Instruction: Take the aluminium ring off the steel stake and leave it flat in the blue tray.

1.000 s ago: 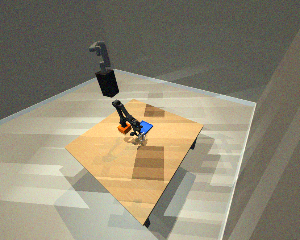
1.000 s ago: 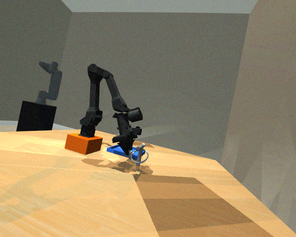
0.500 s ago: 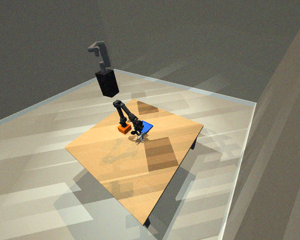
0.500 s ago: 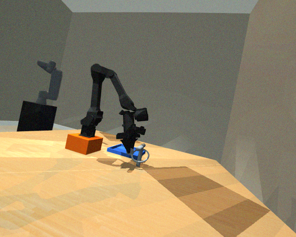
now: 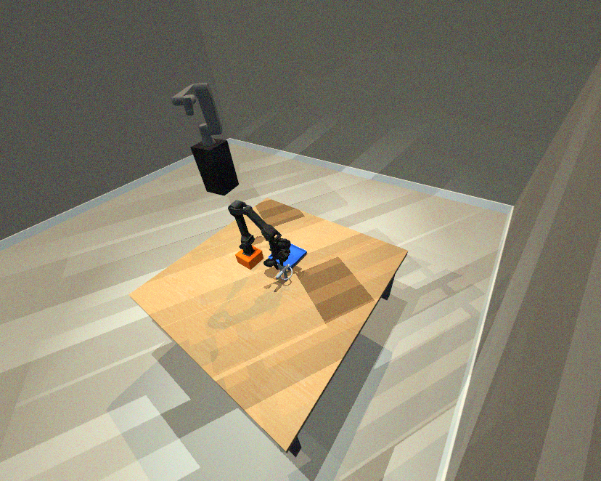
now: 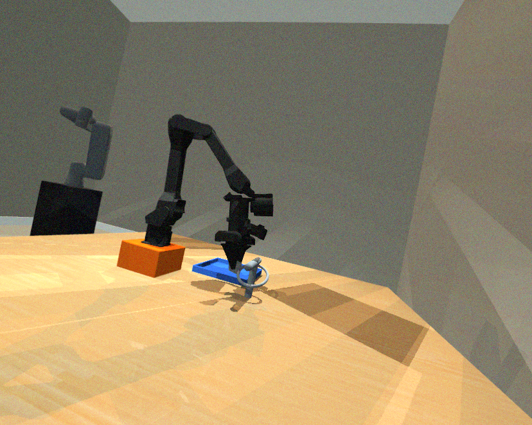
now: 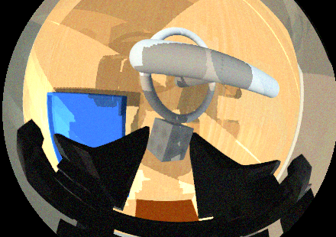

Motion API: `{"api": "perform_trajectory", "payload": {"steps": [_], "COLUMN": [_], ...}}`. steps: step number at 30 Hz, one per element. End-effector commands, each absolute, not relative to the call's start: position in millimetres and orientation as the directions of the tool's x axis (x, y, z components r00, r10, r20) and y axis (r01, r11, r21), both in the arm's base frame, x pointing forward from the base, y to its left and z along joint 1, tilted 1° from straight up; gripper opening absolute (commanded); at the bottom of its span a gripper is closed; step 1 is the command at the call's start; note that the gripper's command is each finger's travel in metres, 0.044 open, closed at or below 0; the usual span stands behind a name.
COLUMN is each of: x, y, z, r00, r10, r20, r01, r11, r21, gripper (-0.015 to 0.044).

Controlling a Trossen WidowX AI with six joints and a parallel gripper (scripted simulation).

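Note:
My gripper (image 5: 281, 267) (image 6: 235, 269) (image 7: 170, 134) is shut on the grey tab (image 7: 167, 141) of the ring, which sits between its fingertips in the wrist view. The aluminium ring (image 5: 292, 272) (image 6: 267, 278) (image 7: 149, 92) is tilted steeply up off the table, near the top of the steel stake (image 6: 248, 291). The light grey cross-bar (image 6: 253, 264) (image 7: 191, 61) passes over part of the ring in the wrist view. The stake's lower part shows through the ring's opening. Whether the ring is still fully around the stake is hard to tell. The blue tray (image 5: 302, 253) (image 6: 211, 273) (image 7: 99, 118) looks empty.
The arm's orange base block (image 5: 249, 259) (image 6: 138, 258) stands beside the tray on the wooden table (image 5: 228, 352) (image 6: 211, 366). The cross-bar is a close obstacle just beyond the fingertips. A grey arm on a black pedestal (image 5: 215, 168) (image 6: 65, 210) stands in the background.

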State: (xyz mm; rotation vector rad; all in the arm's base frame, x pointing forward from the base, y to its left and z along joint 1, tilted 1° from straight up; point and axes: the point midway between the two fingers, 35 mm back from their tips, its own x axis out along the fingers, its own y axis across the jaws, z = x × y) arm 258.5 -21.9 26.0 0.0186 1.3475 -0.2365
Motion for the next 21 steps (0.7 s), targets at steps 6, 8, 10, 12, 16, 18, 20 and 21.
{"api": "perform_trajectory", "payload": {"steps": [6, 8, 10, 12, 16, 18, 20, 21], "x": [259.6, 259.7, 259.8, 259.9, 259.9, 259.9, 260.0, 260.0], "y": [-13.9, -13.3, -12.0, -10.8, -10.4, -10.3, -9.6, -9.1], "z": [31.8, 32.5, 34.1, 35.7, 36.3, 36.4, 37.7, 38.8], "r00": [0.189, 0.189, 0.19, 0.191, 0.191, 0.191, 0.191, 0.191], "r10": [-0.215, -0.212, -0.207, -0.201, -0.199, -0.199, -0.199, -0.199], "r20": [-0.958, -0.959, -0.96, -0.961, -0.961, -0.961, -0.961, -0.961], "r01": [0.18, 0.18, 0.18, 0.18, 0.18, 0.18, 0.18, 0.18], "r11": [0.967, 0.967, 0.968, 0.969, 0.97, 0.97, 0.97, 0.97], "r21": [-0.181, -0.179, -0.173, -0.167, -0.165, -0.165, -0.165, -0.165], "gripper": [0.0, 0.0, 0.0, 0.0, 0.0, 0.0, 0.0, 0.0]}}
